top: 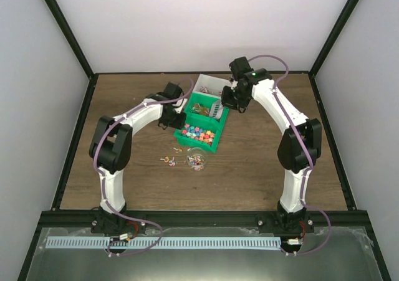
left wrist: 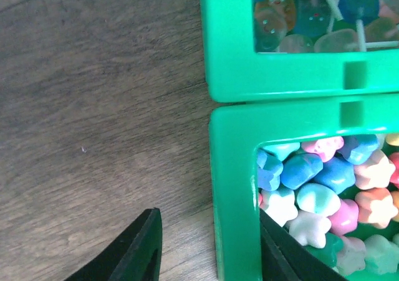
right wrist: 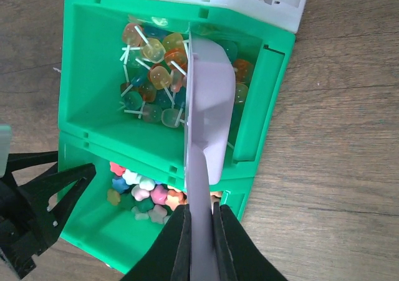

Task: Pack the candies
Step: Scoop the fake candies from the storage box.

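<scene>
Two joined green bins (top: 187,145) sit mid-table. The near one holds star-shaped candies (top: 199,133), pink, blue, orange and white, which also show in the left wrist view (left wrist: 324,187) and the right wrist view (right wrist: 146,190). The far one holds lollipops (right wrist: 153,75). My right gripper (right wrist: 201,231) is shut on the handle of the grey scoop (right wrist: 209,106), whose bowl hangs over the lollipop bin. My left gripper (left wrist: 209,256) is open and straddles the near bin's left wall (left wrist: 234,187), with one finger (left wrist: 137,250) outside on the wood and the other inside the bin.
A white bin (top: 209,85) with a few sweets stands behind the green ones. A small clear cup (top: 196,161) of candies and several loose sweets (top: 168,161) lie on the wood in front of the bins. The left gripper (right wrist: 37,212) shows at the right wrist view's left edge.
</scene>
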Available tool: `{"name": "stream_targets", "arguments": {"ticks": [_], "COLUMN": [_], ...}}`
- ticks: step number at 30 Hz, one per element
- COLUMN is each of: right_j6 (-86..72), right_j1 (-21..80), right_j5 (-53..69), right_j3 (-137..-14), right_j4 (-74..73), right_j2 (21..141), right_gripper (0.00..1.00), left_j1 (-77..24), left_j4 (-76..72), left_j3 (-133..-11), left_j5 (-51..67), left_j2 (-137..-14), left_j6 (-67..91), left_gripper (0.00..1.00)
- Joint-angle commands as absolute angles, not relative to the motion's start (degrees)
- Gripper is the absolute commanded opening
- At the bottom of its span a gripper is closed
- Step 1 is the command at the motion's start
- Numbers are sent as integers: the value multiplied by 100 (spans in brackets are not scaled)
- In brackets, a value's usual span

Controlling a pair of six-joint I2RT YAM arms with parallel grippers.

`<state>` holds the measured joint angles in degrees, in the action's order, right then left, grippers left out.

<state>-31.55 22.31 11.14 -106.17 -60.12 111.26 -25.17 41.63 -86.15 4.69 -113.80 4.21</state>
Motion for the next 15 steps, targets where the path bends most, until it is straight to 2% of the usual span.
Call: {"name": "stream_targets", "arguments": {"ticks": [1, 6, 10, 15], "right_j6": [-3118, -3212, -3395, -3780], "right_j1": [2211, 2187, 2089, 2009], "right_j5": [1054, 1129, 1380, 1006], "right_j3": [-10750, -10809, -10928, -11056], "right_j4": [-6012, -6039, -6177, -6460], "right_j2": [11206, 11219, 11320, 11478], "right_gripper": [1, 1, 1, 1], "left_j1": [-2516, -2522, -2530, -2544], "left_j4": [4174, 4171, 4160, 4154], "left_j3": [-8735, -8783, -8797, -8807], "left_j5": [455, 296, 418, 395], "left_j2": [-11567, -11600, -11641, -11651], "left_j6": [321, 336, 345, 326], "left_gripper": [35, 19, 16, 12]}}
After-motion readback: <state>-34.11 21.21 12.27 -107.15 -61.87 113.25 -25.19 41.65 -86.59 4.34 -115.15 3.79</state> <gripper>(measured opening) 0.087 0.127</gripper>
